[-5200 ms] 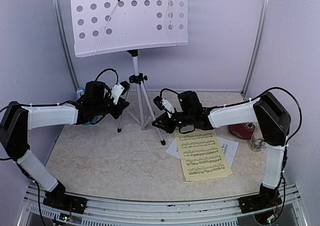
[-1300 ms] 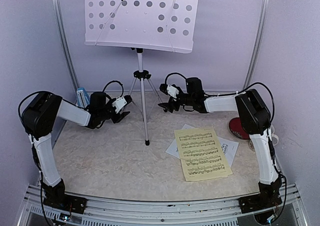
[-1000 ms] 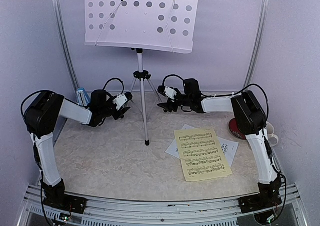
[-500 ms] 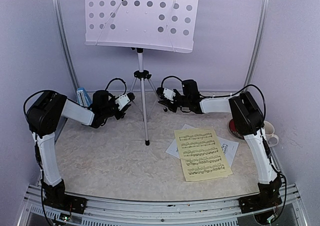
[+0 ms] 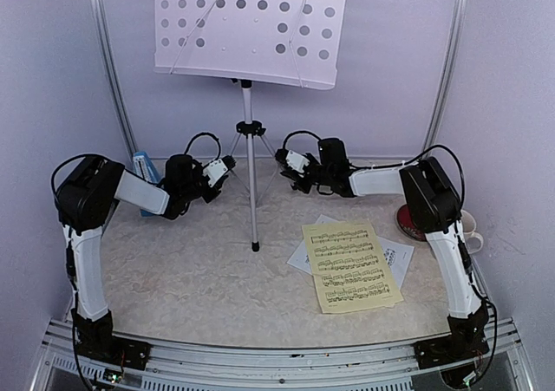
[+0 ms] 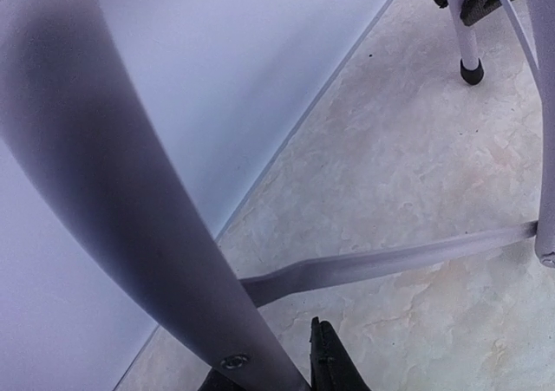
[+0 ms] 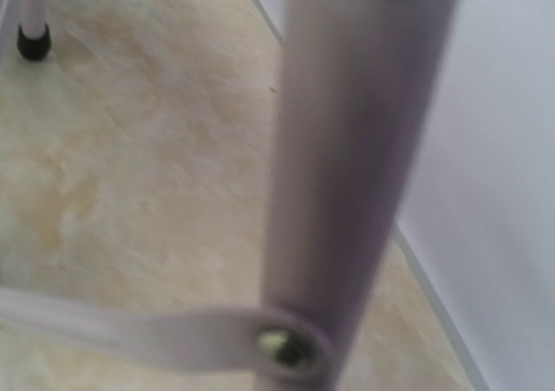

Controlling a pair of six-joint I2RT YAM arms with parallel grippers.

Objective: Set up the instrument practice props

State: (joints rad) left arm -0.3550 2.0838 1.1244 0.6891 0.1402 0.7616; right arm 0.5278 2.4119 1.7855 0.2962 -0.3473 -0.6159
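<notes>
Silver tripod music stand (image 5: 251,192), white perforated desk (image 5: 251,27) atop, has edged slightly up and rightward at the back of the table (image 5: 173,270) — left fingers (image 6: 334,372) and right fingers (image 5: 281,156) at its rear legs (image 6: 113,192), grip impossible to tell — so its placement looks nearly settled.

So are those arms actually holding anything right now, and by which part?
It looks so: the left gripper and right gripper each seem clamped on a back leg of the music stand.
</notes>
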